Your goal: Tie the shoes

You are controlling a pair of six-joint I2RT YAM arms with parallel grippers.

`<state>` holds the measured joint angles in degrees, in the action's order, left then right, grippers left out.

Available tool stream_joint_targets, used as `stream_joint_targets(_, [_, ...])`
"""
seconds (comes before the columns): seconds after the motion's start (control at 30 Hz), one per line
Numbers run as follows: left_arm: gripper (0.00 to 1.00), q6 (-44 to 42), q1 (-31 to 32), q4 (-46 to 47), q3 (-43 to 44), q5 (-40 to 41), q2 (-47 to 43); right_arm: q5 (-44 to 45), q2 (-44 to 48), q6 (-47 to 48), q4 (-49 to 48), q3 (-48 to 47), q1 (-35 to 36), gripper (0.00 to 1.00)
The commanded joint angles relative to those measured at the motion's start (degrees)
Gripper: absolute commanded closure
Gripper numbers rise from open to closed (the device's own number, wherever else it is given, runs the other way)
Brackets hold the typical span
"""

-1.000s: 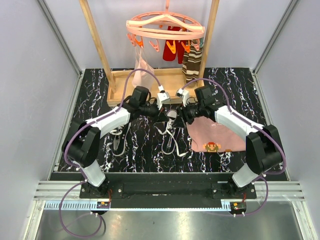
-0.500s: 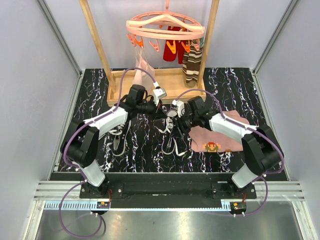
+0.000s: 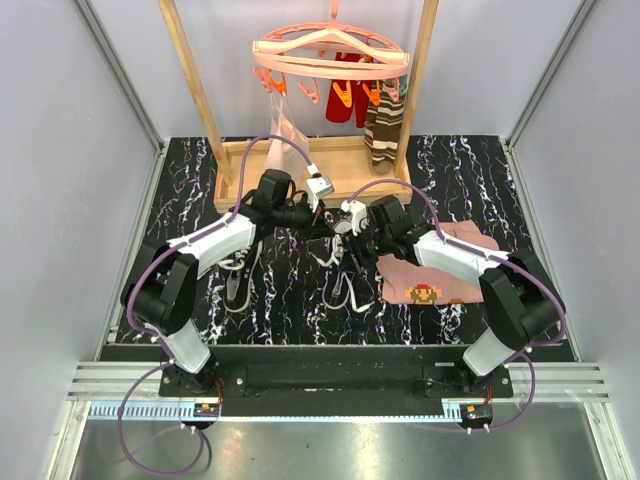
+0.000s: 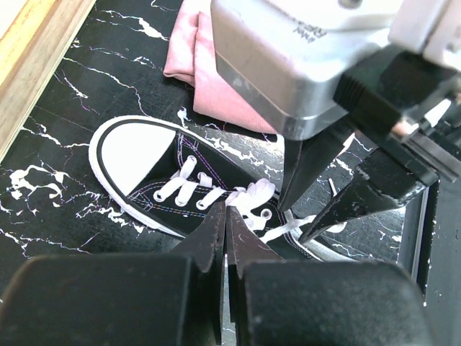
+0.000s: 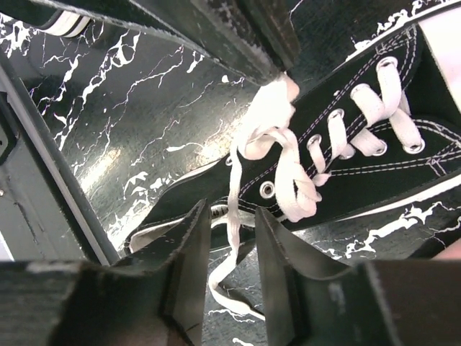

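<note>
One black shoe (image 4: 180, 180) with a white toe cap lies on the marble table between my two grippers; in the top view it shows as the middle shoe (image 3: 340, 285). Its white laces (image 5: 284, 155) are bunched above the eyelets. My left gripper (image 4: 227, 213) is shut, its tips at the lace bunch and pinching it, and its fingers (image 5: 245, 36) show above the bunch in the right wrist view. My right gripper (image 5: 232, 210) is open low over the shoe's top eyelets, with a loose lace strand (image 5: 232, 238) running between its fingers. The second shoe (image 3: 238, 280) lies at the left.
A pink cloth (image 3: 440, 270) with a pixel figure lies right of the shoe, under my right arm. A wooden rack base (image 3: 240, 170) stands behind, with a pink hanger (image 3: 330, 50) holding striped socks (image 3: 383, 125) above it.
My right gripper has moved left and down to the shoe, and its jaws have narrowed. My left gripper shifted slightly left early on, then stayed shut in place.
</note>
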<state>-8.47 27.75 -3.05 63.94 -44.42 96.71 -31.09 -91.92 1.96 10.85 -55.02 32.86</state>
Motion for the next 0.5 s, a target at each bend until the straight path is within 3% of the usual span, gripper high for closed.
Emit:
stream_joint_targets(0.0, [1.0,0.3,-0.1,2.9,0.1,0.0,-2.1,2.3,-0.7,0.0,-3.1,0.4,1.2,0.63])
stream_joint_targets(0.03, [1.0,0.2,-0.1,2.9,0.0,0.0,-2.1,2.4,-0.7,0.0,-3.2,0.7,1.5,0.64])
stream_joint_targets(0.27, [1.0,1.4,-0.2,2.9,-0.8,0.3,-3.0,4.8,2.6,0.5,-2.8,1.8,1.6,1.0])
stream_joint_targets(0.47, [1.0,3.5,-1.6,2.9,-3.8,0.4,-6.3,6.0,6.8,-0.1,-0.2,2.8,1.6,1.0])
